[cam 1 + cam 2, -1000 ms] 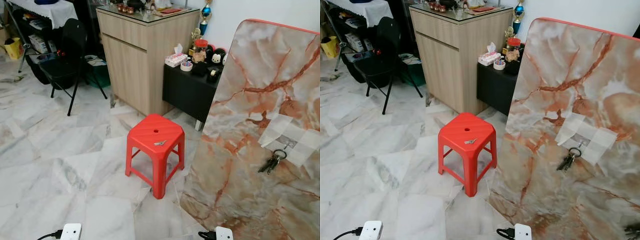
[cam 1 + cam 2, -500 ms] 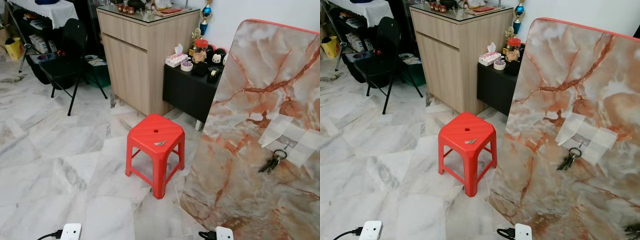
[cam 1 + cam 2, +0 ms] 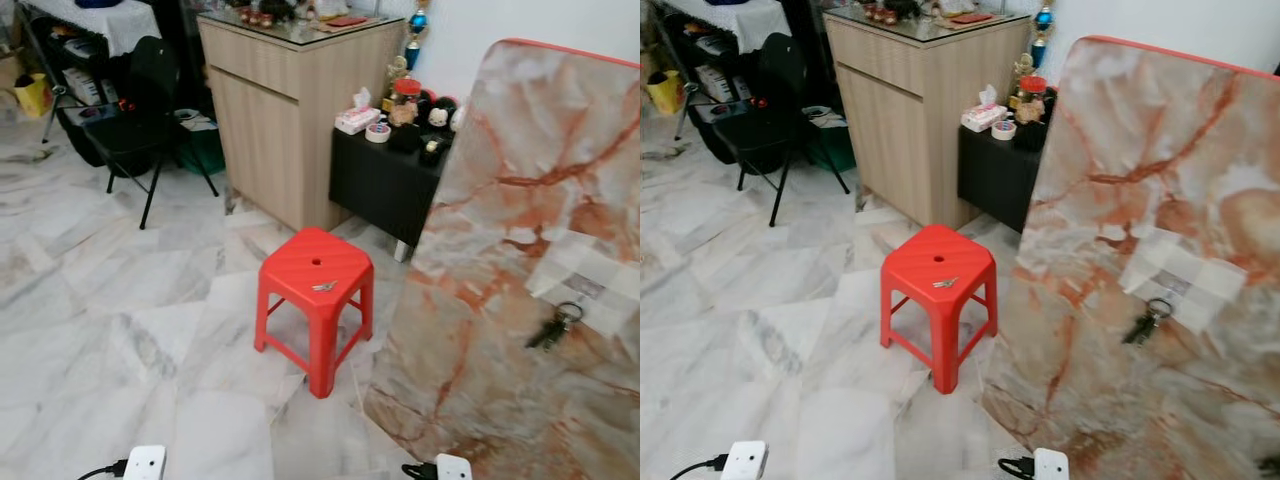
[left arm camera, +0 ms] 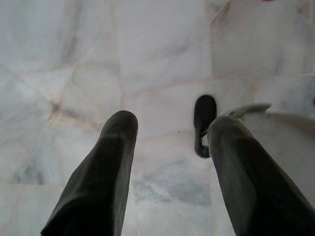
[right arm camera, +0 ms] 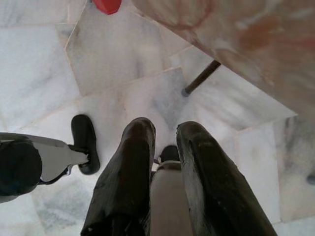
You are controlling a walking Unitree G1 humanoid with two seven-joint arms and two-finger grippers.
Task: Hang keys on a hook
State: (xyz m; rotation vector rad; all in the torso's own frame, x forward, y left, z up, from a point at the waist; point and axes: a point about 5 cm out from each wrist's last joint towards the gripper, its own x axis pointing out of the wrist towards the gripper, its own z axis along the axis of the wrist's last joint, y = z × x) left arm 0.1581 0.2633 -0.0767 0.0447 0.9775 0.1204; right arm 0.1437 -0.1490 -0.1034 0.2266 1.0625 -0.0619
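While arms hang floorward, left pincer (image 4: 167,172) parted (right (image 5: 165,177) narrower)

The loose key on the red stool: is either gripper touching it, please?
Apart. The left eye view shows the key lying alone on the red stool; both wrist views show the fingers over floor.

A red stool (image 3: 315,275) stands on the marble floor (image 3: 110,330); small keys (image 3: 323,287) lie on its seat.
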